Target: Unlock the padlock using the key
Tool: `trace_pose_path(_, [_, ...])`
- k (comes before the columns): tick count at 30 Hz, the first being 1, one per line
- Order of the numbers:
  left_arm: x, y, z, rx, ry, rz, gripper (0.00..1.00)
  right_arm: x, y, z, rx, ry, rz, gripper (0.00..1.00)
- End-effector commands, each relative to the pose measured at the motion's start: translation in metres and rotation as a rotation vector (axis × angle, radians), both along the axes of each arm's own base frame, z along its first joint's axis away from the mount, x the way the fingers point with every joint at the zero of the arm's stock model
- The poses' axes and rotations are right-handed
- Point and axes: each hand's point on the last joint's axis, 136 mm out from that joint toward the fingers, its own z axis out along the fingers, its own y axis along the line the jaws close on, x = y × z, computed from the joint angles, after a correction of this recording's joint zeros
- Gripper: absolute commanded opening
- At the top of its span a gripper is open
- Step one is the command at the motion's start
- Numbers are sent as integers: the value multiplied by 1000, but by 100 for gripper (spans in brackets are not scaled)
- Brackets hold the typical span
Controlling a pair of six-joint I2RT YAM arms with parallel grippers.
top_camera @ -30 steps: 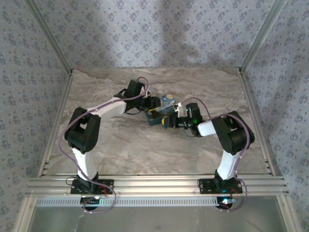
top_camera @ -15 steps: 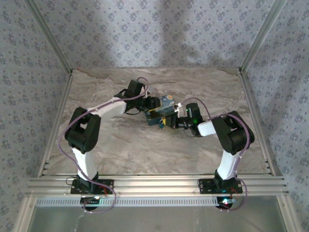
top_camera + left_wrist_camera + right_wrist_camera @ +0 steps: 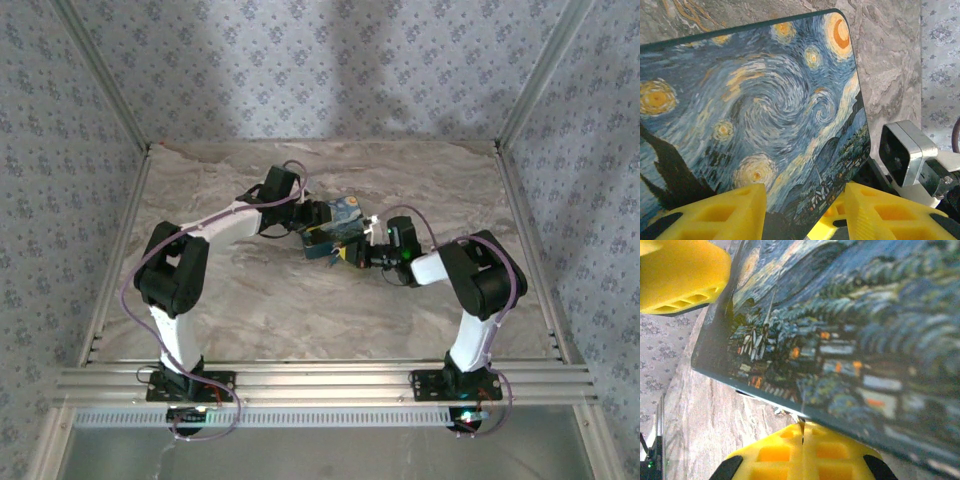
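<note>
At tabletop [image 3: 300, 310] centre, left claw [image 3: 802, 192] and right claw [image 3: 760, 355] straddle the blue starry-night-print box [image 3: 765, 100], clamping unclear; right claw just shut its fingers, probably on the small blue thing at the box's front.

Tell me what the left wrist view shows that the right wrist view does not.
Left wrist view: the swirling sky and orange moon on the box, a rounded box corner, and a silver camera on the right arm. Right wrist view: the village part of the print, very close. Both: the box, the marble table, the wallpaper, and yellow jaws on either side of the box edge.
</note>
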Motion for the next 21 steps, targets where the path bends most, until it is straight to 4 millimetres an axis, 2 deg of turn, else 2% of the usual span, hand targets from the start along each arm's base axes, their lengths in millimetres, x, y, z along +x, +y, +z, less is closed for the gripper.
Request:
trace_pose_path(1, [-6,5,-8,29,5,-7,45,6,-7,2,42,5,-67,0])
trace_pose_path(12, [-28,9,-12,9,29,0,46,11,-14,13,127,26,-159,0])
trace_pose_path(21, [-31,8,-5,-9,23,8,49,11,-22,10,122,46,-205,0])
